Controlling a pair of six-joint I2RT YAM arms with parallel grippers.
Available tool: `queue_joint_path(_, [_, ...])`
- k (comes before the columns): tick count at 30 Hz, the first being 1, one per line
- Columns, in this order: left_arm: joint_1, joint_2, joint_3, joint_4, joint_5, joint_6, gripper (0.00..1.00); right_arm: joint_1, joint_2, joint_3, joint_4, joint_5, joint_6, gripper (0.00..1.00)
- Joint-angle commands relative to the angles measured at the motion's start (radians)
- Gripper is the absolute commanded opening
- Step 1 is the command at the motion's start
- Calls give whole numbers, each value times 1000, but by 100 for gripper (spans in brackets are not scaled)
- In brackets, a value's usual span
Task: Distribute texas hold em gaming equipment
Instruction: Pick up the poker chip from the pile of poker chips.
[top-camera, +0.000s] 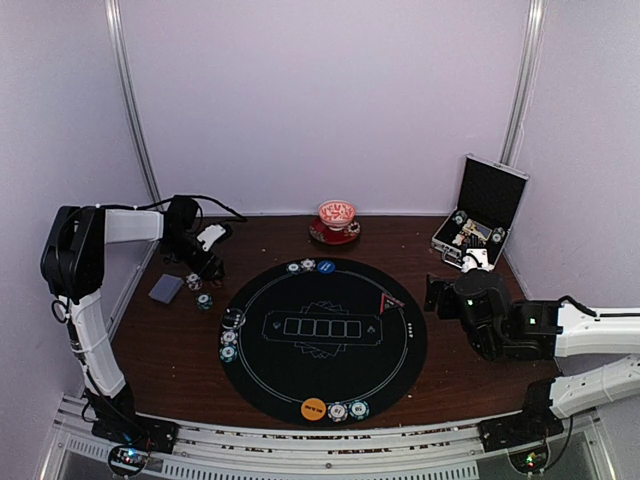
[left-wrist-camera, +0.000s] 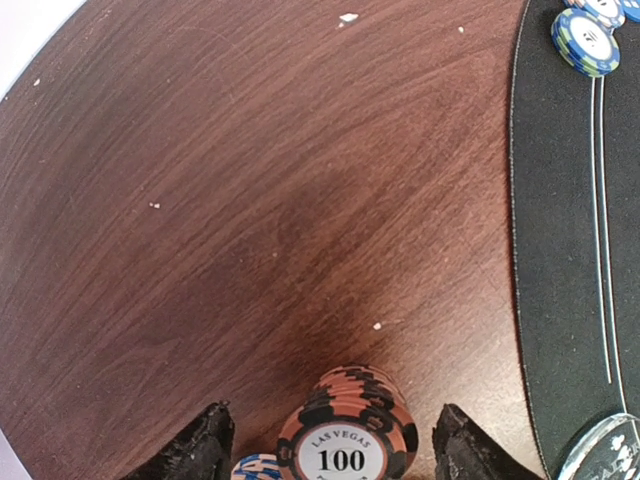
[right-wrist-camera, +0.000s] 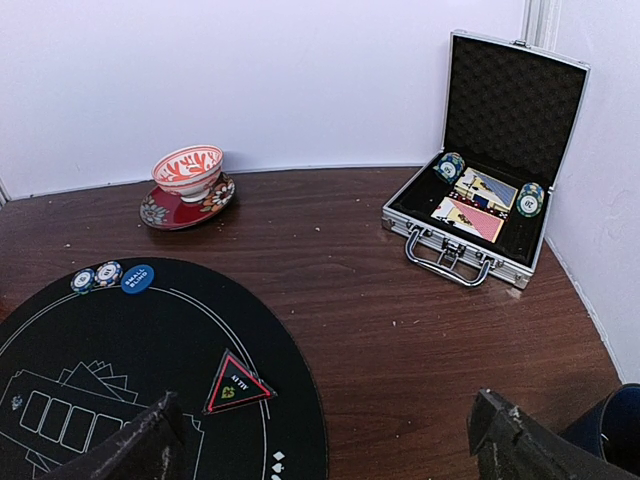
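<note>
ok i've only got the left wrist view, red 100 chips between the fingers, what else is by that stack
Observer: A grey-blue card deck lies on the table beside your red chips, off the mat.
Operator: is the right arm close
Observer: No, the right gripper hangs open by the mat's right edge, facing the open case.
Operator: near edge of the mat?
Observer: An orange disc and two chip stacks sit there.
</note>
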Motion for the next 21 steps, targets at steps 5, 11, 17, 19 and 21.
queue_joint_path(5, [2, -3, -21, -17, 30, -6, 66, -5, -7, 10, 4, 2, -6, 100])
queue_joint_path(11, [2, -5, -25, -16, 22, -10, 62, -4, -6, 9, 5, 4, -6, 100])
queue_joint_path(17, [3, -10, -28, -12, 19, -12, 57, -5, -6, 10, 5, 4, -6, 100])
queue_joint_path(19, [2, -14, -30, -6, 12, -15, 56, -5, -6, 10, 5, 4, -6, 100])
queue_joint_path(21, [2, -18, -32, -2, 11, -16, 53, -6, -5, 10, 5, 3, -5, 100])
